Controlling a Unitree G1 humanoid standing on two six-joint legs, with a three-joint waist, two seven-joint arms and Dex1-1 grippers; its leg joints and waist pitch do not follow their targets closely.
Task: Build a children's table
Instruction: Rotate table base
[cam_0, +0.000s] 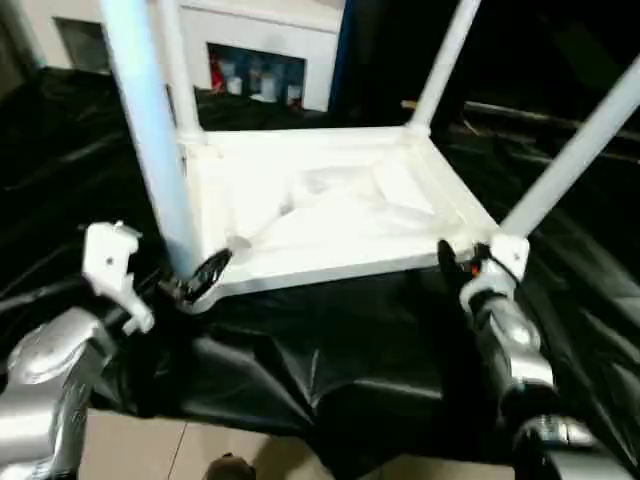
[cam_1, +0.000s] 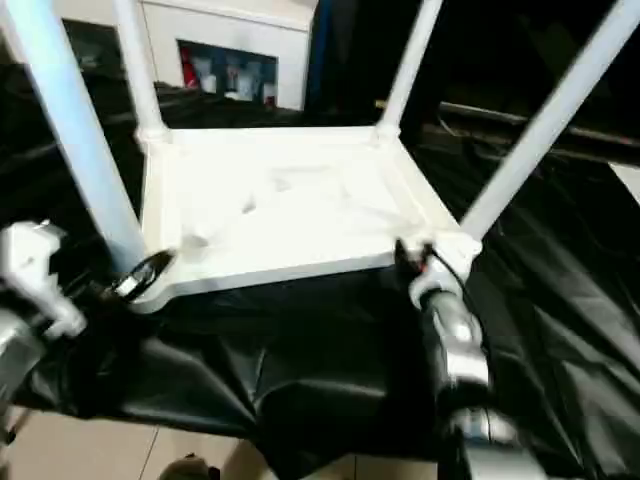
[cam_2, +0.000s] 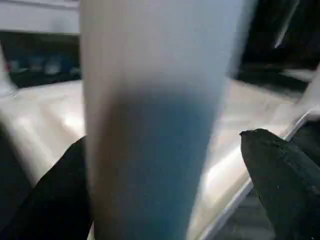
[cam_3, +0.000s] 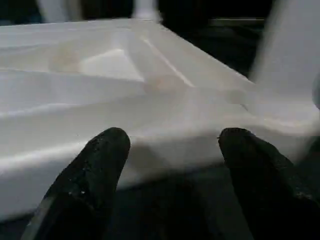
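- A black plastic sheet (cam_0: 330, 350), wrinkled and glossy, covers the work surface and hangs over its near edge.
- A strip of pale tiled floor (cam_0: 200, 450) shows below that edge.
- At the back stands a white cabinet (cam_0: 300, 25) with a dark open niche.
- Inside the niche sit small items (cam_0: 255, 80) in red, white and blue; what they are cannot be made out.
- The background to the right of the cabinet is dark.

You're looking at a tabletop (cam_0: 330, 210) of smooth white plastic with a soft sheen, its legs (cam_0: 150, 130) equally smooth. Beneath lies glossy, wrinkled black sheeting (cam_0: 330, 350). Your forearms (cam_0: 510, 345) look like brushed silver metal; the fingers (cam_3: 90, 175) are matt, grainy black.
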